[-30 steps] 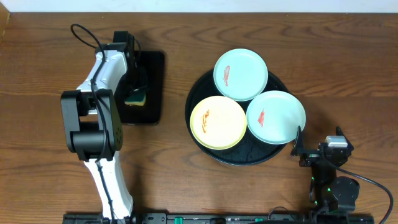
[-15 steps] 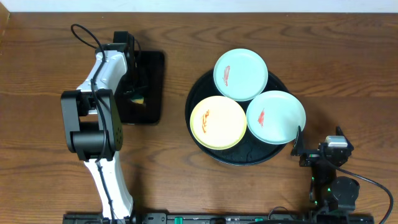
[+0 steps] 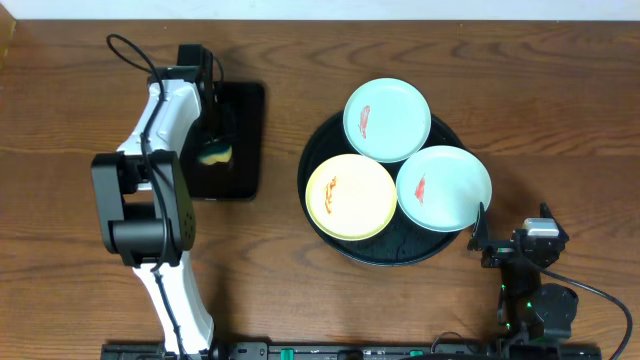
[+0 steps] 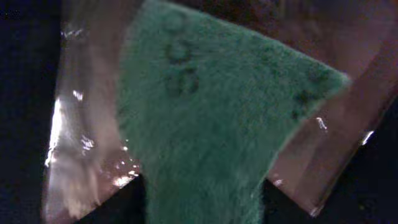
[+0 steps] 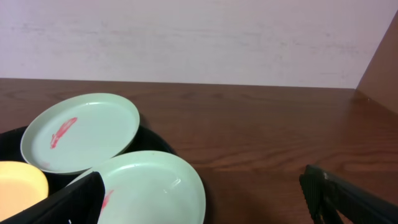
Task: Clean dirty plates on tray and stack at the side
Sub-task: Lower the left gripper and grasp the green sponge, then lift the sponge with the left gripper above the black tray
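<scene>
Three plates lie on the round black tray [image 3: 318,232]: a mint-blue plate [image 3: 387,120] at the back, a mint-blue plate [image 3: 444,188] at the right and a yellow plate [image 3: 350,196] at the left, each with a red smear. My left gripper [image 3: 215,135] hangs over the rectangular tray, opening around a green-and-yellow sponge [image 3: 215,153]. The sponge [image 4: 205,124] fills the left wrist view between the black fingers [image 4: 205,149]. My right gripper [image 3: 510,228] is open and empty, above the table just right of the right mint plate [image 5: 155,186].
The small rectangular black tray [image 3: 247,140] lies left of the round tray. In the right wrist view the open fingers [image 5: 202,202] frame the near mint plate, with the far mint plate [image 5: 81,130], the yellow plate's edge [image 5: 18,180] and bare wood to the right.
My left arm has shifted slightly back and left, and the sponge now shows more fully below the gripper. The right arm and the plates have not moved.
</scene>
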